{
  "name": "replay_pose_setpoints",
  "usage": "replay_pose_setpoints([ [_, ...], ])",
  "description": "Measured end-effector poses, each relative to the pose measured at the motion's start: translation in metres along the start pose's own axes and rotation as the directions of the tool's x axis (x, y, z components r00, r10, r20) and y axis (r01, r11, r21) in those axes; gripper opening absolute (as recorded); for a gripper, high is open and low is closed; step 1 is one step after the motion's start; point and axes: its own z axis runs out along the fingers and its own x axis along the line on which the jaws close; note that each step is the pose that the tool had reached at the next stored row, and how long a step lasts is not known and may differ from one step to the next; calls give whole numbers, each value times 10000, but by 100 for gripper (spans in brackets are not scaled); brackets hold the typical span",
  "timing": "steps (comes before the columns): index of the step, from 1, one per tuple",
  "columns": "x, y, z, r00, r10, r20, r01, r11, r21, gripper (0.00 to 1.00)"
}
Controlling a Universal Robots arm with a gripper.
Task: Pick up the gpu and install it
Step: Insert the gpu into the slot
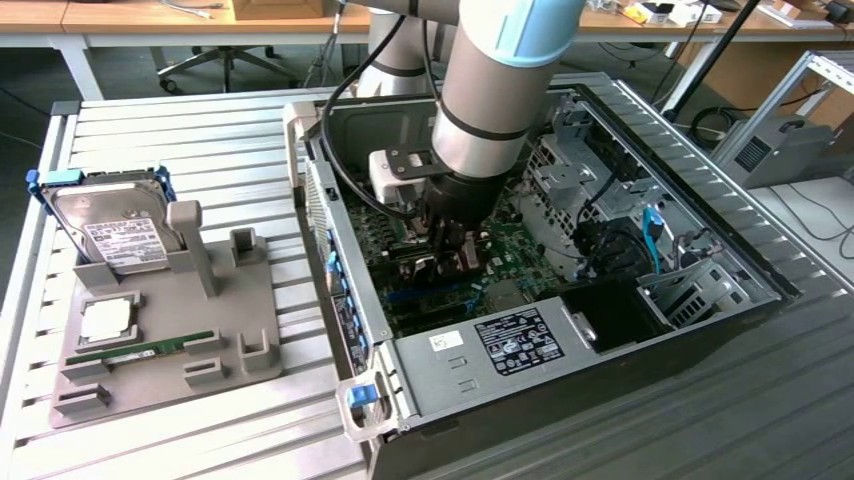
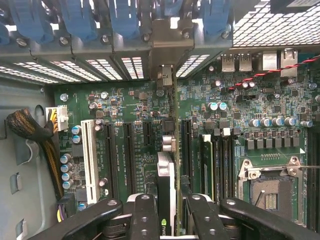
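Over the motherboard [image 2: 135,115], tool [image 2: 167,210] grasping the gpu [image 2: 166,175] edge-on, seemingly above a slot, white connector [image 2: 90,160] beside.

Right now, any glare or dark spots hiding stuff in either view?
Exterior view: the arm shades the motherboard under it, so the pincer reads dark. Wrist view: bright light blows out the rear vents; the gpu is edge-on but readable.

Wooden desks [image 1: 134,20], dark floor [image 1: 27,70]

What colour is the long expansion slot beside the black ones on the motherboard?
White; the expansion slot shows best in the wrist view.
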Motion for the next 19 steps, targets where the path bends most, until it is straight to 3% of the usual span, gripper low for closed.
replay_pose_setpoints([
  [19,3,2,59,10000,-11,9,11,10000,-2,27],
])
